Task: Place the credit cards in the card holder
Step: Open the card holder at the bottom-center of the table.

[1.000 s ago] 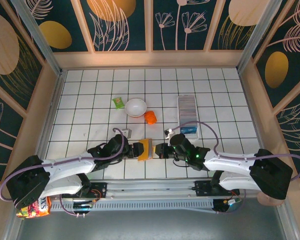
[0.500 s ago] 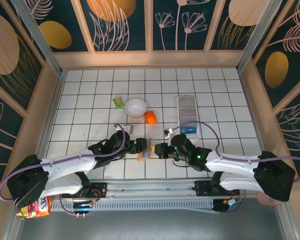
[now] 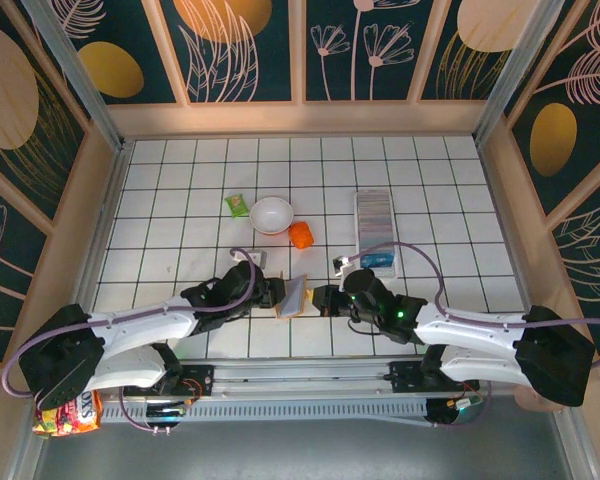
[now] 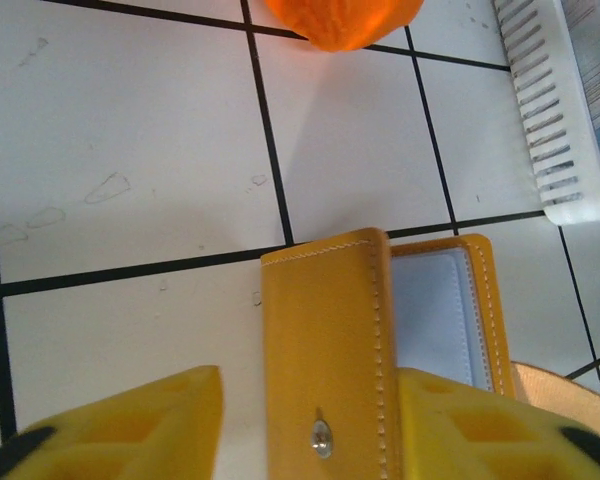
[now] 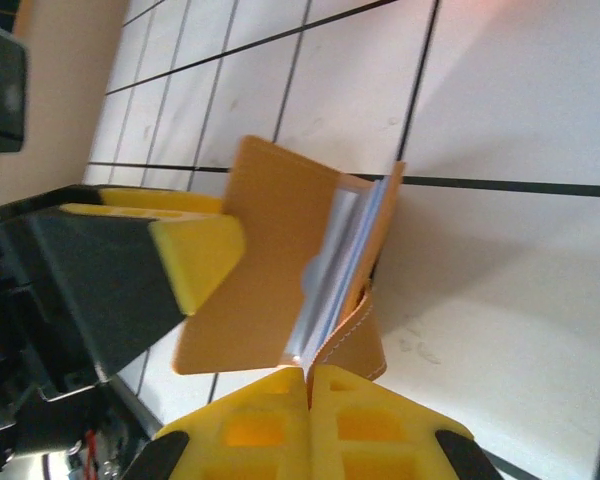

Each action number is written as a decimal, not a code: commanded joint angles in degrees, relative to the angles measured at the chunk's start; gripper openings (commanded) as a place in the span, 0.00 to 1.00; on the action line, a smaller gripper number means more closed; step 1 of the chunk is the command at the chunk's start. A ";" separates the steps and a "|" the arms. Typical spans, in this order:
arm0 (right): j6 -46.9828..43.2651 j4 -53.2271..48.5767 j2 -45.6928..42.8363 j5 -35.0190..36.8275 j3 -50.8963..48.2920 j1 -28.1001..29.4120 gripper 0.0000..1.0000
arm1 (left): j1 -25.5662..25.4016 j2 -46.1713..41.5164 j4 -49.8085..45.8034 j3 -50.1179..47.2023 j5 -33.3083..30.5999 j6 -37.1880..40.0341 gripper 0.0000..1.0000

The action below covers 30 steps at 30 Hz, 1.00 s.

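Your right claw is pinched tight on the wallet, while your left claw straddles it, unclamped. The card holder lies ahead-right, lengthwise away, nearer your right arm.

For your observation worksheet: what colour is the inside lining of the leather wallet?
Pale blue-grey lining in the tan-orange wallet; the left wrist view shows it best.

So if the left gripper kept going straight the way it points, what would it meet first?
The wallet: it stands between the left gripper's jaws, with a gap showing on one side. Past it along that line lies the orange object, though depth there is hard to judge.
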 commanded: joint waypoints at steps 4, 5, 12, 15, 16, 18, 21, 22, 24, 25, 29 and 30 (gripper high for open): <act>-0.69 -4.77 0.60 5.50 1.48 -0.50 0.00 | -0.29 -1.52 -0.47 -2.94 -2.03 -1.03 0.29; -0.95 -5.07 0.91 5.72 1.48 -0.80 0.00 | -0.33 -1.51 -0.47 -3.14 -1.94 -1.05 0.29; 0.59 -9.10 2.89 11.24 0.04 -4.11 0.00 | -0.34 -2.00 2.43 -7.05 -1.29 -3.17 0.22; -0.30 -8.58 4.03 9.91 -0.50 -5.70 0.00 | -0.31 -2.20 4.69 -8.57 -0.34 -3.40 0.21; -0.33 -9.31 4.58 10.12 -0.22 -5.89 0.00 | -0.29 -2.20 6.49 -9.72 1.03 -3.48 0.22; -0.34 -10.16 5.43 10.69 0.15 -6.07 0.00 | -0.34 -2.03 9.94 -11.22 2.83 -3.74 0.22; 0.14 -10.33 6.33 10.16 0.33 -6.04 0.00 | -0.31 -1.93 12.02 -12.50 2.99 -3.96 0.18; 0.29 -10.70 6.59 10.06 0.67 -6.04 0.00 | -0.31 -1.89 12.38 -12.78 3.14 -3.75 0.16; 0.32 -11.77 6.91 10.15 1.50 -5.93 0.06 | -0.31 -1.64 13.21 -12.99 4.14 -2.92 0.16; 0.25 -12.32 6.74 10.27 1.97 -5.82 0.12 | -0.30 -1.51 13.90 -13.16 4.99 -2.46 0.16; -0.98 -15.45 5.56 10.84 3.87 -5.24 0.29 | -0.36 -1.21 16.87 -14.12 7.30 -2.60 0.14; -1.78 -17.38 5.17 11.09 4.64 -5.08 0.30 | -0.35 -1.36 17.41 -14.22 7.32 -2.63 0.14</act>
